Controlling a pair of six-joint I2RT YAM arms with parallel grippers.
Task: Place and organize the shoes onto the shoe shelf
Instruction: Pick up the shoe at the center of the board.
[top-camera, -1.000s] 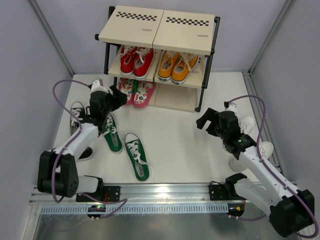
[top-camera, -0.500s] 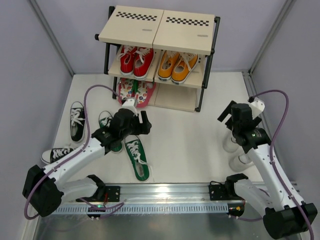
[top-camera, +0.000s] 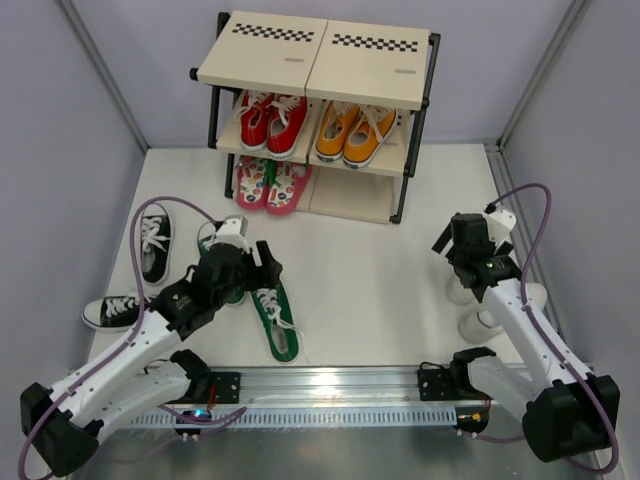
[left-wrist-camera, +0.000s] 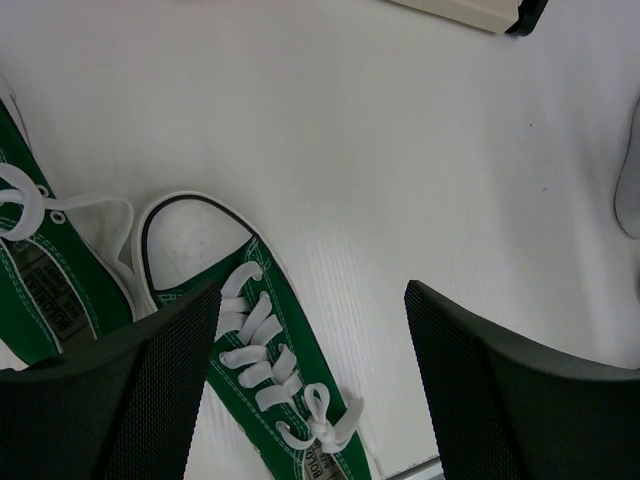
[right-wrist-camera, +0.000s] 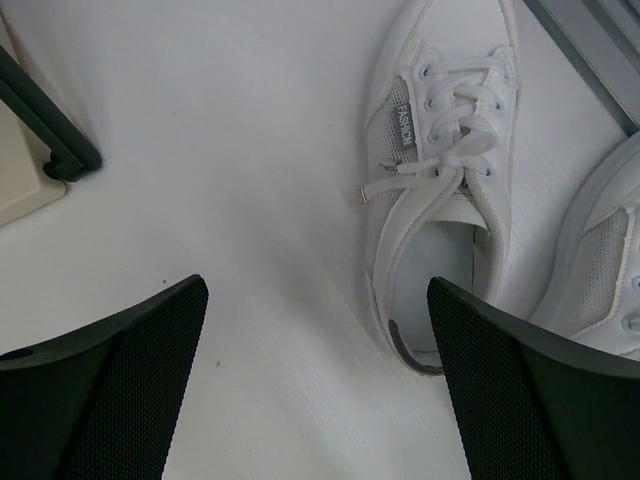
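The shoe shelf (top-camera: 315, 62) stands at the back. The pink flip-flops (top-camera: 268, 185) lie on its bottom tier. One green sneaker (top-camera: 276, 322) lies on the floor under my open, empty left gripper (top-camera: 264, 266). In the left wrist view this sneaker (left-wrist-camera: 262, 352) sits between the fingers (left-wrist-camera: 120, 400), and the second green sneaker (left-wrist-camera: 40, 290) is at the left. Two black sneakers (top-camera: 152, 243) (top-camera: 112, 310) lie apart at the left. My right gripper (top-camera: 452, 242) is open and empty beside the white shoes (top-camera: 457, 290); in the right wrist view, one white shoe (right-wrist-camera: 440, 190) lies by its right finger.
Red sneakers (top-camera: 272, 120) and orange sneakers (top-camera: 352, 130) fill the shelf's middle tier. The shelf's black foot (right-wrist-camera: 45, 125) shows at the left of the right wrist view. A metal rail (top-camera: 330, 385) runs along the near edge. Grey walls close both sides.
My left arm has drawn back from the shelf's bottom tier and now hangs over the green sneaker. My right arm has swung right, then eased down by the white shoes.
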